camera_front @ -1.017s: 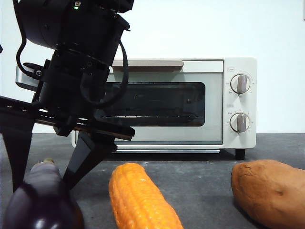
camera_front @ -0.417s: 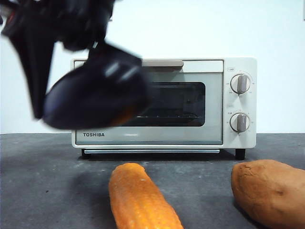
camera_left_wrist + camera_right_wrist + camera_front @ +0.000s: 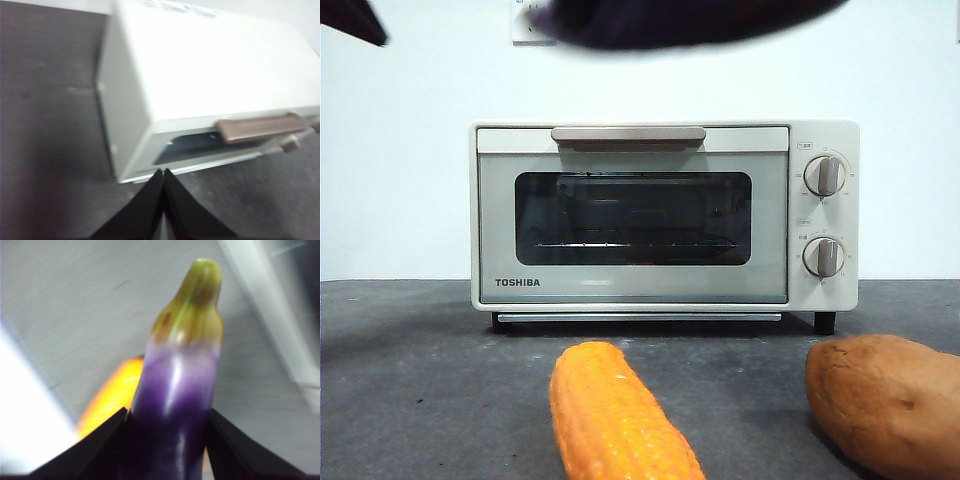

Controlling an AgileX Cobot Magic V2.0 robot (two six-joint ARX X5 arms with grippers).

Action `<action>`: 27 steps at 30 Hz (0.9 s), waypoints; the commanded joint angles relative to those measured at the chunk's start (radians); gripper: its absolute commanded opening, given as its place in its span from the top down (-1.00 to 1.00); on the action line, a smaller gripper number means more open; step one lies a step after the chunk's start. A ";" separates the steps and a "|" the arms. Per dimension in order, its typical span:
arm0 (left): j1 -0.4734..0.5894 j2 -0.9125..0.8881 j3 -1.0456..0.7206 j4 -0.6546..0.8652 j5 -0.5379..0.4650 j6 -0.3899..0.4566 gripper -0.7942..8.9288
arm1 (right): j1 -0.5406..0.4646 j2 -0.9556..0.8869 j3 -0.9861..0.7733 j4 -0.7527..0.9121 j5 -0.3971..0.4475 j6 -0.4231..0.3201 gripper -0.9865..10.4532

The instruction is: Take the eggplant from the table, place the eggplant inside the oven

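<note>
The eggplant (image 3: 175, 390), glossy purple with a greenish stem tip, is clamped between the jaws of my right gripper (image 3: 167, 412), lifted off the table (image 3: 420, 400). In the front view the eggplant (image 3: 680, 18) is a dark blur along the top edge, above the oven (image 3: 660, 215). The cream-white oven stands at the back with its door closed. My left gripper (image 3: 164, 176) hovers shut and empty, above and in front of the oven (image 3: 200, 75) near its left end. A black arm tip (image 3: 350, 20) shows at the top left corner.
An orange-yellow corn cob (image 3: 615, 415) lies at the front centre, also visible below the eggplant in the right wrist view as the corn cob (image 3: 112, 395). A brown sweet potato (image 3: 885, 400) lies at the front right. The oven's beige handle (image 3: 260, 127) runs across the door's top.
The eggplant went from lying on the table at the front left to hanging at the top edge of the front view. The arm holding it has risen almost out of view.
</note>
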 commanded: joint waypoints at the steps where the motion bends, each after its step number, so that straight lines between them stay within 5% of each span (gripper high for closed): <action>1: -0.055 0.066 0.060 0.011 0.005 0.005 0.82 | 0.014 -0.070 0.022 -0.073 0.067 -0.010 0.55; 6: -0.164 0.202 0.168 -0.010 0.004 0.019 0.82 | 0.014 -0.198 0.017 -0.073 0.178 0.003 0.55; 16: -0.319 0.528 0.507 -0.206 -0.011 0.122 0.82 | 0.014 -0.401 -0.059 -0.073 0.229 0.056 0.55; 27: -0.417 0.759 0.674 -0.298 -0.229 0.201 0.82 | 0.014 -0.604 -0.253 -0.073 0.314 0.154 0.55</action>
